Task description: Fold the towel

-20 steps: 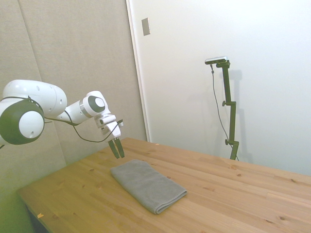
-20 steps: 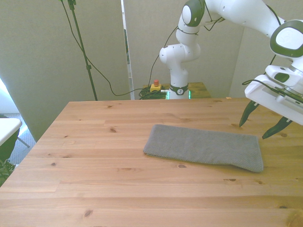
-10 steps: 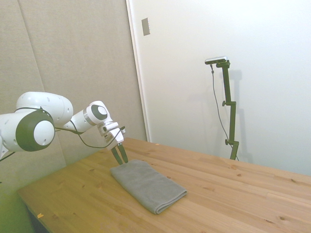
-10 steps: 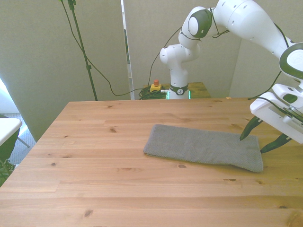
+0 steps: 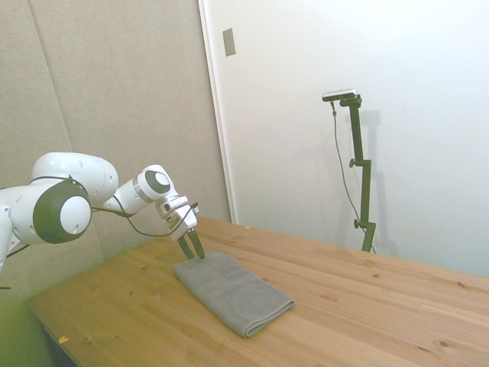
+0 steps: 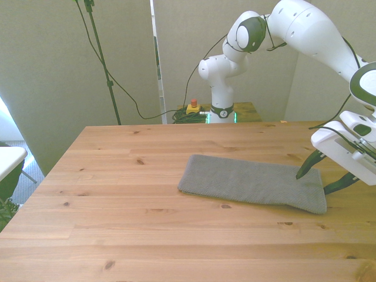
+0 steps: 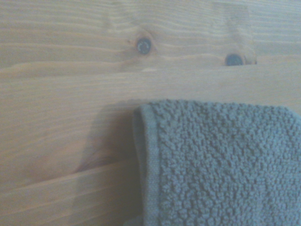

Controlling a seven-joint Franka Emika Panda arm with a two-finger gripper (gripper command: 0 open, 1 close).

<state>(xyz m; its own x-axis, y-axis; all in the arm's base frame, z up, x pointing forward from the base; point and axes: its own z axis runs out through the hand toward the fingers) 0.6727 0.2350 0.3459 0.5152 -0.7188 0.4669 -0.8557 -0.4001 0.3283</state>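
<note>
Side view: the towel (image 5: 232, 291) lay flat on the wooden bench (image 5: 367, 313), a plain grey strip folded into thick layers with rounded edges. The tool (image 5: 191, 248) stood at the towel's end nearest the beige padded wall (image 5: 114, 92), its two dark fingers wide apart with nothing between them, tips at the cloth's edge. Half a second before, it had hung slightly higher.

Front view: the towel (image 6: 252, 183) stretched across the bench (image 6: 117, 194), near the middle and running toward the front view's right. The tool (image 6: 320, 178) straddled that right-hand end, fingers spread wide, one tip on the cloth's top and one just off its edge; it held nothing. It had come lower since the earlier frame.

Wrist view: a towel corner (image 7: 216, 165) showed looped pile and a stitched hem, lying on knotted planks (image 7: 70, 94).
</note>
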